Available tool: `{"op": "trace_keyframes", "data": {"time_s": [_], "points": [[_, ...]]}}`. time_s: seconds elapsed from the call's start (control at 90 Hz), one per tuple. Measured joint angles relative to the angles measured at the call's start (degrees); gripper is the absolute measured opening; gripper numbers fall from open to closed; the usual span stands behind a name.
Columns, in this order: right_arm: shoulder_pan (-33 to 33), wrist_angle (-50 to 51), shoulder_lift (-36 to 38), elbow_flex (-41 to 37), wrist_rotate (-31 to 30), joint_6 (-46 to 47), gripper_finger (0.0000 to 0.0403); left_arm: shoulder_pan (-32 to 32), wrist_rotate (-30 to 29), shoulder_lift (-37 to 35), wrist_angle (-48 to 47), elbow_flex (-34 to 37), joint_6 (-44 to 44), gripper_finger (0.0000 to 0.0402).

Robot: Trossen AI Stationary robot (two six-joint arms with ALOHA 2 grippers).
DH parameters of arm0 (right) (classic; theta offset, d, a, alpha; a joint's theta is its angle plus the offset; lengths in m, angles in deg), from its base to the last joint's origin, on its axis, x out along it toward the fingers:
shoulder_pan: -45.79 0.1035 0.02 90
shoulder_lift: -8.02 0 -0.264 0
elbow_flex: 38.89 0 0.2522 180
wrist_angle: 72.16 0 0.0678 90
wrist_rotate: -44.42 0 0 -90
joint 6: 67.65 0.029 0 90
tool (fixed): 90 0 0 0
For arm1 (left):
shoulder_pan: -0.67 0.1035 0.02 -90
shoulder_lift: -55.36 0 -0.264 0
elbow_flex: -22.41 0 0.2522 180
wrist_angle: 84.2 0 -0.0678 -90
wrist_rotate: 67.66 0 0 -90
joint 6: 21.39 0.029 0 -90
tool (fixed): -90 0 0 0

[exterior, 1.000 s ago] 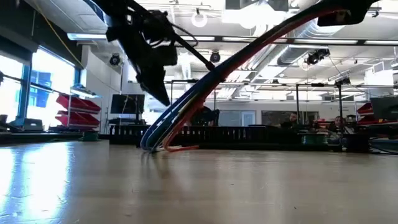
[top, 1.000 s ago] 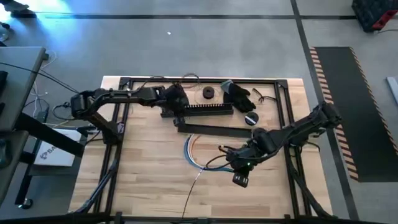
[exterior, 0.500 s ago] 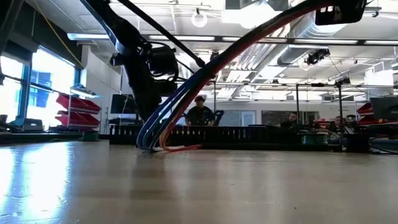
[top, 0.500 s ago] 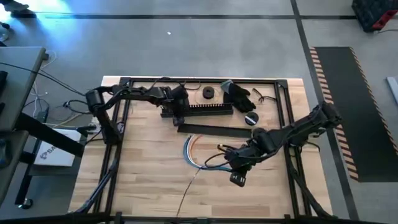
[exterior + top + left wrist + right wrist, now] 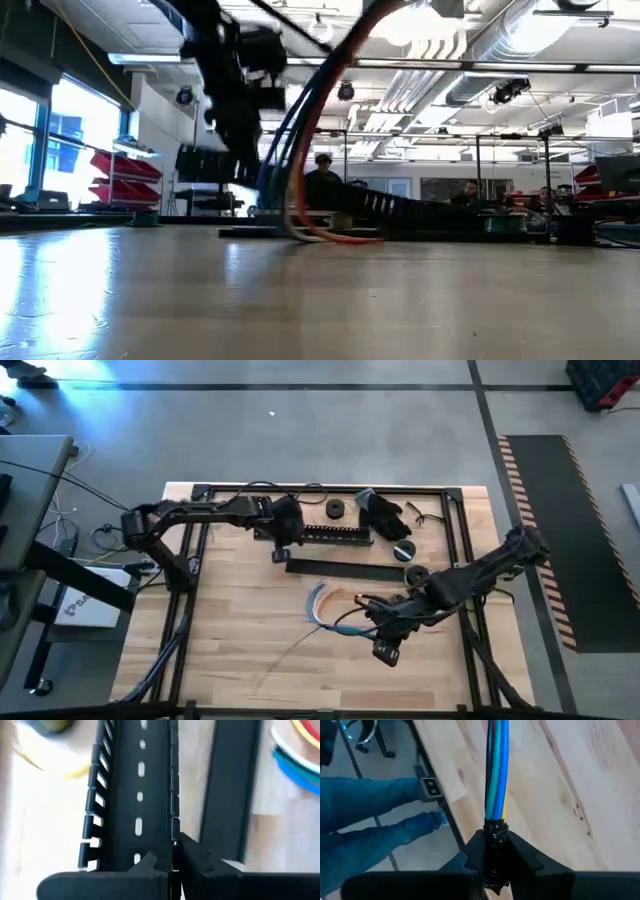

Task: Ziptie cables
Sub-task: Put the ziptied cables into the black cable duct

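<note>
The cables (image 5: 325,608), a bundle of blue, white, yellow and orange-red wires, curve over the table's middle. In the low view the cables (image 5: 300,150) climb in a steep arc from the tabletop. My right gripper (image 5: 370,620) is shut on their end, seen also in its wrist view (image 5: 496,865). A thin dark ziptie (image 5: 285,657) sticks out from the cables toward the front edge. At the far side my left gripper (image 5: 282,546) is shut on the black slotted duct (image 5: 335,534). My left gripper pinches one slotted side wall (image 5: 174,837) of the duct at its left end between its two fingers. The fingers lie along the duct, which runs away from them. My right gripper pinches the bundle's dark-wrapped end (image 5: 496,827) between its two fingers. The wires run straight on from the fingers, lifted, then arc down. Their far loop (image 5: 320,232) rests on the table.
A flat black duct cover (image 5: 345,570) lies between the duct and the cables. A black glove (image 5: 385,512), a dark roll (image 5: 334,510) and a round cap (image 5: 403,551) sit at the far edge. A person's blue-clad legs (image 5: 375,815) stand beside the table. A black frame (image 5: 460,540) rings it.
My left gripper has come toward the near edge onto the duct's left end, and that end has shifted. My right gripper has drawn the cables toward the table's right; their loop has slid right and the arc stands steeper.
</note>
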State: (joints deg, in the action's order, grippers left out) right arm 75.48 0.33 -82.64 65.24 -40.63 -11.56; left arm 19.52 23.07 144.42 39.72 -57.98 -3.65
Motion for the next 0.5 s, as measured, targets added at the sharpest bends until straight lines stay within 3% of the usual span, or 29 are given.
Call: {"op": "trace_keyframes", "data": {"time_s": [0.267,0.5], "points": [[1.3,10.6,0.0,20.9,-1.3,-7.0,0.0031,-11.7,3.6,-10.2,-10.2,-2.5,-12.5,0.0],[1.1,12.0,0.0,35.4,-11.6,-12.8,0.0031,-26.2,0.7,-6.6,-3.3,-2.5,-22.2,0.0]]}}
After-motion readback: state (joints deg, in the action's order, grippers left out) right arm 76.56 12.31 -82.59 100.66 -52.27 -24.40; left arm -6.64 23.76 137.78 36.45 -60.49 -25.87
